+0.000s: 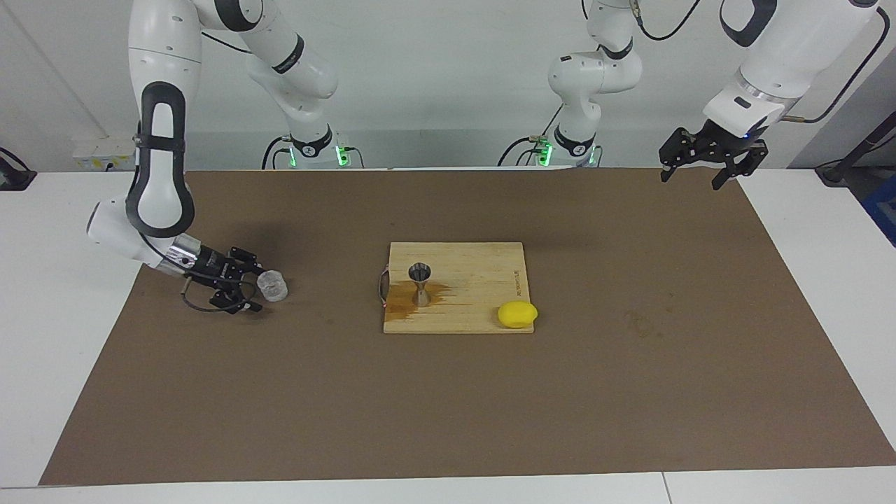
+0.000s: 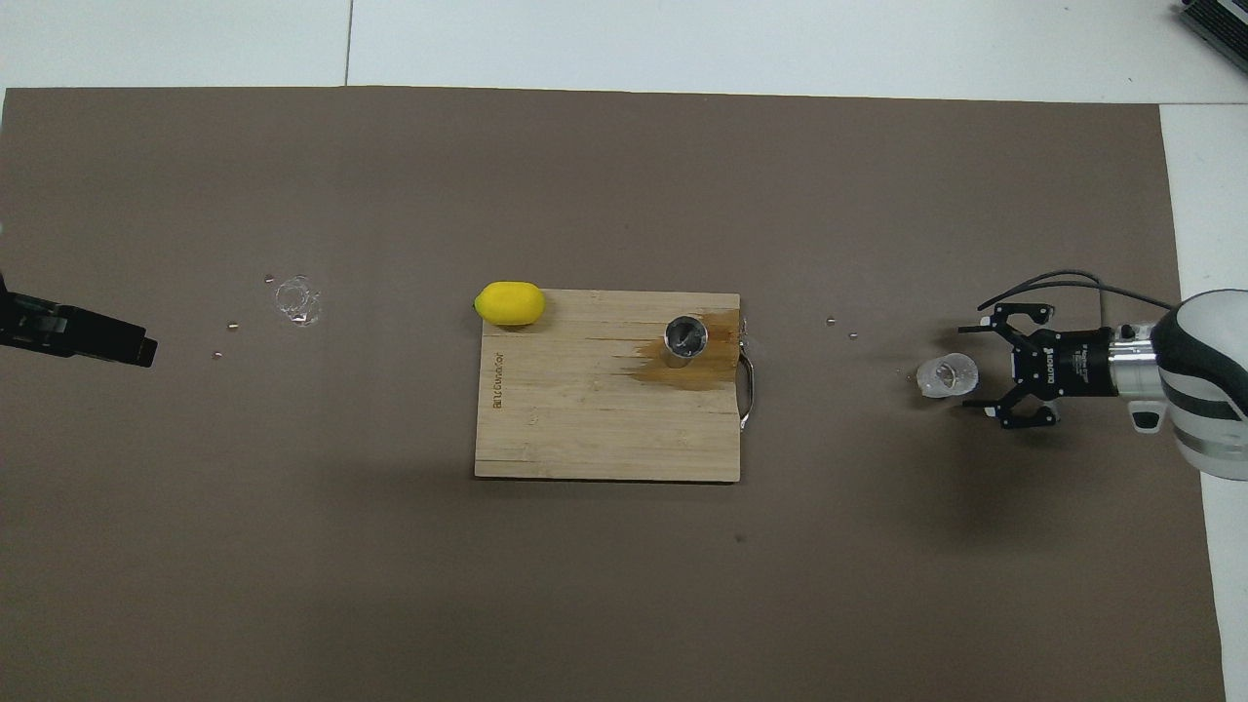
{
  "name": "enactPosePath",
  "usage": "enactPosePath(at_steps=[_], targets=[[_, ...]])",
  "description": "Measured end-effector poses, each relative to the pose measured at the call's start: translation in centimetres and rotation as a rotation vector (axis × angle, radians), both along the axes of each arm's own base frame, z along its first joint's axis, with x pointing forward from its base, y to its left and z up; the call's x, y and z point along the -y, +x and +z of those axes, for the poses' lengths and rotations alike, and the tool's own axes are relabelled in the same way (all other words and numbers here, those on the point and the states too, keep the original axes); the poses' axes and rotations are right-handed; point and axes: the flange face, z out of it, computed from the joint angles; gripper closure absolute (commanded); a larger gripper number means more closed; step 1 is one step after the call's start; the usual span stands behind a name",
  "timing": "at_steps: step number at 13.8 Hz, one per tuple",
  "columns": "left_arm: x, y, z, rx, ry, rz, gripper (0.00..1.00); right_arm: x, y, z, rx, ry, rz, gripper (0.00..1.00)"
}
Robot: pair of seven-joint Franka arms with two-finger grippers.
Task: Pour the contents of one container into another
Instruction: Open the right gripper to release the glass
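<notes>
The clear glass tumbler (image 1: pixel 272 285) (image 2: pixel 947 375) stands on the brown mat toward the right arm's end of the table. My right gripper (image 1: pixel 253 288) (image 2: pixel 978 369) lies low over the mat beside it, open, with its fingertips spread on either side of the glass's edge and not gripping it. The steel jigger (image 1: pixel 420 283) (image 2: pixel 685 338) stands upright on the wooden cutting board (image 1: pixel 483 280) (image 2: pixel 585 419), in a brown wet stain (image 1: pixel 399 301). My left gripper (image 1: pixel 689 182) (image 2: pixel 117 341) hangs open and empty in the air over the left arm's end of the mat, waiting.
A yellow lemon (image 1: pixel 517 314) (image 2: pixel 509 302) lies at the board's corner farther from the robots, toward the left arm's end. A wet ring mark (image 2: pixel 297 297) and a few small droplets dot the mat. A metal handle (image 2: pixel 749 385) sticks out of the board's edge.
</notes>
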Motion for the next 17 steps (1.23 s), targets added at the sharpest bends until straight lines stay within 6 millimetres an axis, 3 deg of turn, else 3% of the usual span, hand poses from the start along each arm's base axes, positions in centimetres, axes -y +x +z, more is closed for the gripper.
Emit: enactPosePath(at_steps=[3,6,12,17], targets=[[0.0,0.0,0.0,-0.002,0.002,0.051,0.0,0.0,0.3,4.3,0.064,-0.111,0.074,0.0],[0.2,-0.1,0.0,-0.005,0.005,0.098,0.0,-1.9,0.6,5.8,0.074,-0.195,0.191,0.0],[0.1,-0.1,0.0,-0.007,0.006,0.111,0.0,-9.5,1.4,8.4,0.141,-0.465,0.692,0.0],[0.1,-0.1,0.0,-0.007,0.006,0.114,0.0,-14.8,1.6,11.2,0.292,-0.547,1.088,0.0]])
